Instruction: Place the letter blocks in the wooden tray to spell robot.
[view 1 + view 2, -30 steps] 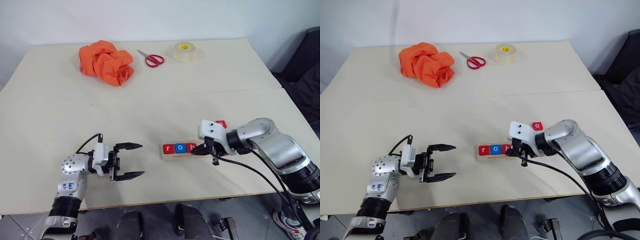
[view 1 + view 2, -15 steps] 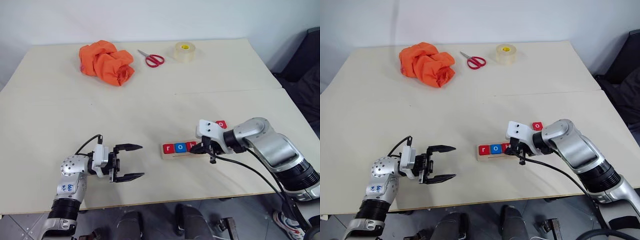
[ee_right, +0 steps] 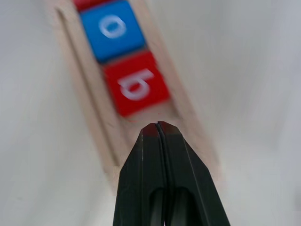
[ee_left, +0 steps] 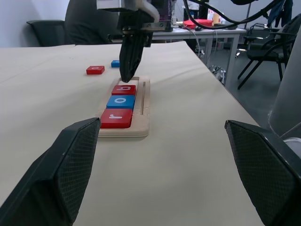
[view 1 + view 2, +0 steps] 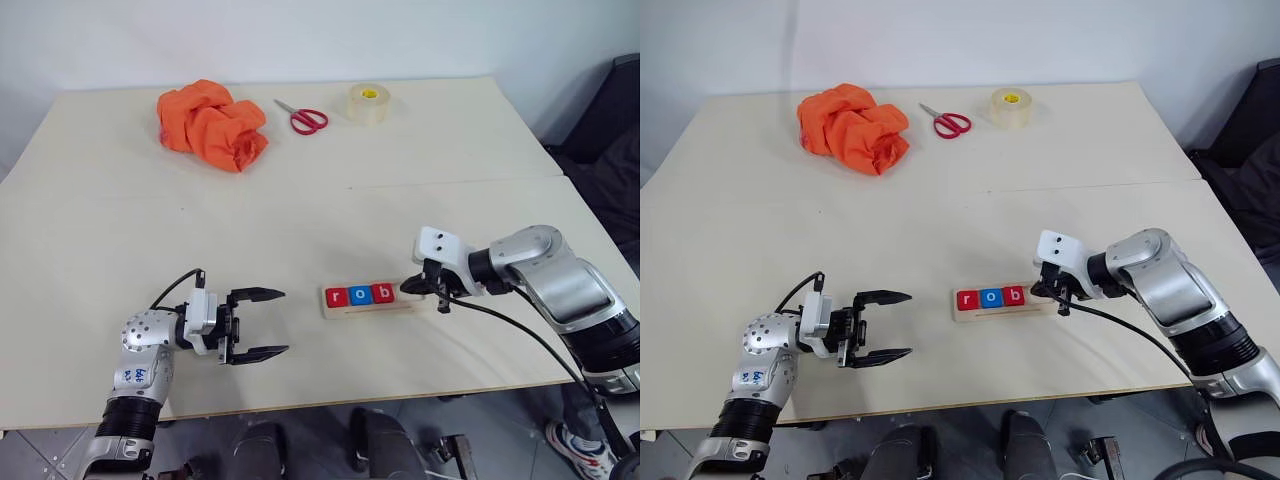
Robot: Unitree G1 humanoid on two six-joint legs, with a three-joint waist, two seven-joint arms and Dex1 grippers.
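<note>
A: Where is the wooden tray [image 5: 368, 299], and what does it hold?

B: It lies flat on the tabletop [image 5: 300, 210]. Three letter blocks sit in its groove, side by side: red r [image 5: 337, 296], blue o [image 5: 359, 295], red b [image 5: 381, 294]. The rest of the groove past the b is bare. In the left wrist view, a red block [image 4: 95, 69] and a blue block [image 4: 115, 63] lie loose on the tabletop beyond the tray.

A: State of the fingers?

B: Right gripper [image 5: 412, 286]: fingers pressed together, holding nothing, tips poised over the tray's bare end just beside the b. Left gripper [image 5: 268, 322]: fingers spread wide, nothing between them, well apart from the tray.
</note>
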